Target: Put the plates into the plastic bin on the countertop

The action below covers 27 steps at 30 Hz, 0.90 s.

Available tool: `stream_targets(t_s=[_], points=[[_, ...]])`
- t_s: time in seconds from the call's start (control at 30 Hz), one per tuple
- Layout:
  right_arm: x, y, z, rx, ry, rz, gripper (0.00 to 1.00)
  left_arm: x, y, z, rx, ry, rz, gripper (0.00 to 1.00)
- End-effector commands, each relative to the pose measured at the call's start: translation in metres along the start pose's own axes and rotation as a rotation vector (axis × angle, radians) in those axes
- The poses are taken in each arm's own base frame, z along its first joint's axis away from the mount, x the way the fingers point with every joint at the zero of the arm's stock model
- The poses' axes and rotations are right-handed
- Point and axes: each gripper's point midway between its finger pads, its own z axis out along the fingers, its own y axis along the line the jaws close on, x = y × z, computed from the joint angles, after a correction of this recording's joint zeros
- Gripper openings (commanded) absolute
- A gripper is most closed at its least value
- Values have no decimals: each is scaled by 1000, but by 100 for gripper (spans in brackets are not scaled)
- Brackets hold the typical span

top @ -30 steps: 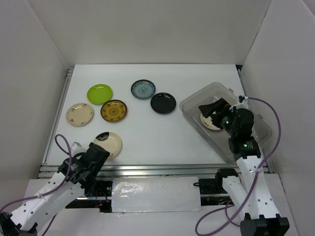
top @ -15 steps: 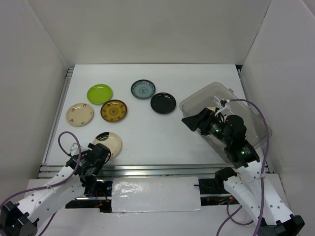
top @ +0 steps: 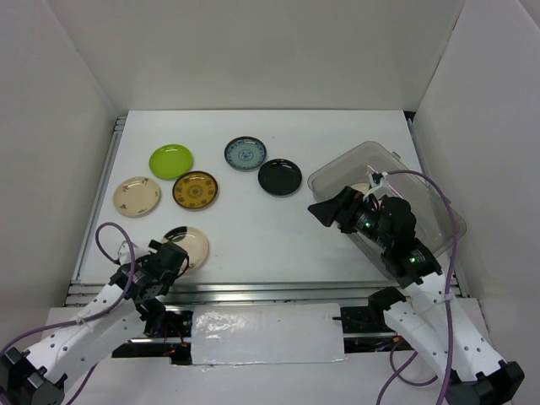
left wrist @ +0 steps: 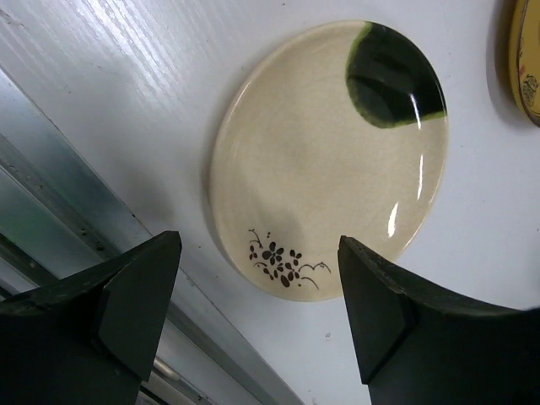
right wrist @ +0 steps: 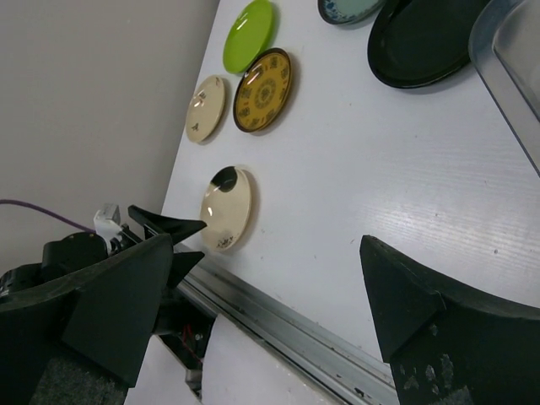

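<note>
Cream round plate with a dark green patch (left wrist: 329,160) is seen flat on the white countertop (top: 253,228), front-left, near the metal rail (top: 270,289). Left gripper (left wrist: 257,253) is held at its near rim, jaws apart, nothing clamped. Lime green plate (top: 171,160), cream speckled plate (top: 137,196), mustard patterned plate (top: 195,190), blue-grey plate (top: 245,153) and black plate (top: 279,177) are spread behind. Clear plastic bin (top: 337,169) is placed at right, partly covered by the right arm. Right gripper (right wrist: 270,287) is held left of it, jaws wide, empty. White wall panels (top: 253,51) are seen all round.

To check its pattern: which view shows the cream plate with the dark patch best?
The left wrist view: the cream plate fills the frame, dark patch and flower mark clear. The top view shows the plate small and far; the right wrist view, small and slanted.
</note>
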Motion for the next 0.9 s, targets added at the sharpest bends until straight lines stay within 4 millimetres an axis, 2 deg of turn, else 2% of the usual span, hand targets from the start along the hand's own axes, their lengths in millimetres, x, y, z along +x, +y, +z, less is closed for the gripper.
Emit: stream_targets(t_s=[0.0, 0.1, 0.27, 0.4, 0.5, 0.57, 0.6, 0.63, 0.67, 0.87], points=[[-10, 10, 1, -33, -42, -16, 100, -11, -12, -4, 29, -43, -16, 88], [-9, 11, 1, -33, -40, -15, 100, -10, -6, 1, 5, -52, -11, 92], [-9, 9, 0, -24, -44, -19, 100, -2, -2, 11, -10, -47, -5, 87], [-8, 8, 1, -24, -42, -19, 100, -2, -3, 19, -23, -64, 5, 72], [-7, 7, 0, -19, -37, -22, 100, -2, -2, 24, -45, -66, 13, 66], [-7, 7, -1, -20, -40, -24, 100, 0, 0, 26, -55, -61, 15, 57], [-7, 7, -1, -19, -41, -22, 100, 1, 1, 26, -56, -59, 12, 47], [-8, 8, -2, -22, -45, -25, 100, 1, 3, 27, -58, -59, 7, 40], [-8, 8, -1, -22, -45, -25, 100, 2, 10, 30, -67, -60, 3, 38], [-7, 10, 0, -32, -37, -15, 100, 0, 15, 31, -23, -61, -38, 17]])
